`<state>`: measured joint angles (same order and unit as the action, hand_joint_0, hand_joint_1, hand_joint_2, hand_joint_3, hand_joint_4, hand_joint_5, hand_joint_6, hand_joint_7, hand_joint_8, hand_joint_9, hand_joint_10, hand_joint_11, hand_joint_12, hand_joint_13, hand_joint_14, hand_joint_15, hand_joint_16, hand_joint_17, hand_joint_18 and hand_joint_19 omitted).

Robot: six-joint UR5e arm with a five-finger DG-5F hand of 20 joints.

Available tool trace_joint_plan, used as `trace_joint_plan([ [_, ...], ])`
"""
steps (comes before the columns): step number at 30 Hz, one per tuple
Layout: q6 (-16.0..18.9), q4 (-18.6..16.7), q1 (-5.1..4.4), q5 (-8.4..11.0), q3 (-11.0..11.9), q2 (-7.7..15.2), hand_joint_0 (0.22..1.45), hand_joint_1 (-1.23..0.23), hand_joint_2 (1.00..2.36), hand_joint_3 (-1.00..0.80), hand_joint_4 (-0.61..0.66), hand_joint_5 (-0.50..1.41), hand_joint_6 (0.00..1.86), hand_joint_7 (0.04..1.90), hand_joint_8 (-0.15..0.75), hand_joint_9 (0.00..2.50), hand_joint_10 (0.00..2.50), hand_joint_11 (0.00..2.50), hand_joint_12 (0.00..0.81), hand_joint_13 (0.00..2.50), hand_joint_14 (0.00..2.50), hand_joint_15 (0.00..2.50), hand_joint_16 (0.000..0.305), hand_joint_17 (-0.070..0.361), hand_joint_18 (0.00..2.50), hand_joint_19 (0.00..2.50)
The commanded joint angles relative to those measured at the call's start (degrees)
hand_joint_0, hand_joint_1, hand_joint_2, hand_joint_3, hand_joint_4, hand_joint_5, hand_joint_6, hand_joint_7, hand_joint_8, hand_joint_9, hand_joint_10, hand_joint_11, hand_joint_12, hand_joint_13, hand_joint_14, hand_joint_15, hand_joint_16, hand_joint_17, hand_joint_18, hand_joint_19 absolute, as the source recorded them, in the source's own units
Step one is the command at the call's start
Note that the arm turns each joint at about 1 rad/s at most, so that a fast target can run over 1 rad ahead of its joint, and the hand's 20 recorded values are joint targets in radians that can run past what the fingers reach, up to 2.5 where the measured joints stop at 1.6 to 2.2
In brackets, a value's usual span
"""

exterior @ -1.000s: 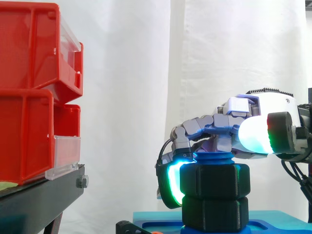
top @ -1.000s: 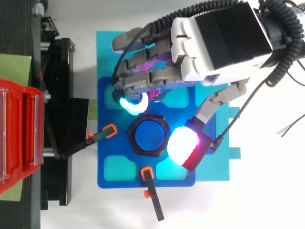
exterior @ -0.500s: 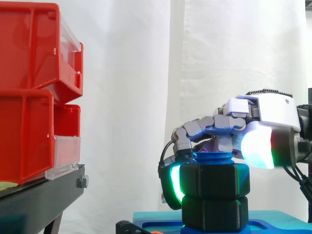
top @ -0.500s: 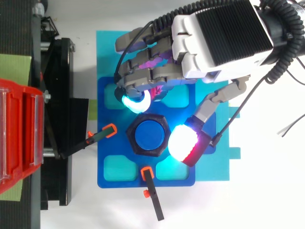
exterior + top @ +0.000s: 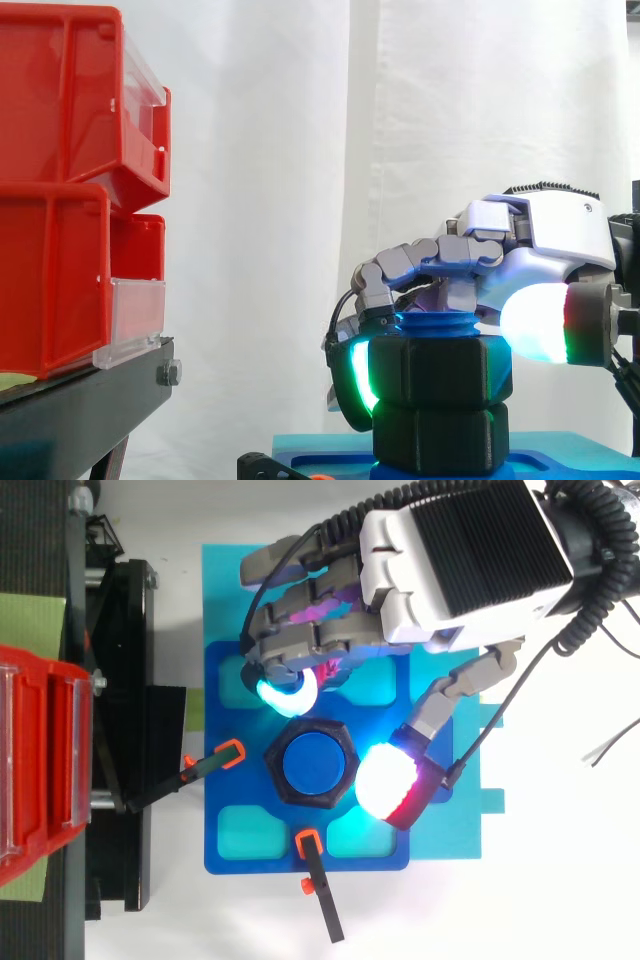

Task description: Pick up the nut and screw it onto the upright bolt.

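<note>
Nut: large, black, hexagonal, threaded on the blue upright bolt at the centre of the blue plate. Hand: fingers curled, glowing pads beside the nut, not pinching it.

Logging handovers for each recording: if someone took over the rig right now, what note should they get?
Hand: part open around the nut, with a fingertip by one side and the thumb opposite.
Things: the nut is on the upright bolt, whose blue top pokes out above it. Under the nut is a second black hex piece, standing on the blue plate.
Done: nut picked up and threaded on.
Left: probably a last turn if it is loose, then move away. Tightness cannot be judged.
</note>
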<state>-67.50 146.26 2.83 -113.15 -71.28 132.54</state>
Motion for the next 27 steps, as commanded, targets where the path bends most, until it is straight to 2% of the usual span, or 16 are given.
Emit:
trace_joint_plan([
  [1,0.0,0.0,0.07,0.03,0.0,0.0,0.38,-0.53,1.0,-0.5,0.16,0.07,0.5,1.3,0.247,1.43,0.0,0.0,0.251,0.71,0.0,0.0,0.03,0.067,0.41,0.0],
  [9,0.0,0.0,-0.02,-0.23,0.0,0.0,0.38,-0.5,1.0,-0.5,0.16,0.07,0.5,1.28,0.252,1.43,0.0,0.01,0.256,0.7,0.0,0.0,0.03,0.068,0.4,0.0],
  [16,0.0,0.3,-0.02,-0.23,0.1,0.0,0.39,-0.58,1.0,-0.5,0.16,0.06,0.5,1.28,0.248,1.41,0.0,0.01,0.25,0.7,0.0,0.0,0.029,0.065,0.39,0.0],
  [27,0.0,0.2,-0.02,-0.23,0.0,0.0,0.5,-0.68,1.0,-0.5,0.13,0.04,0.5,1.28,0.218,1.36,0.0,0.08,0.207,0.66,0.0,0.0,0.02,0.046,0.32,0.0],
])
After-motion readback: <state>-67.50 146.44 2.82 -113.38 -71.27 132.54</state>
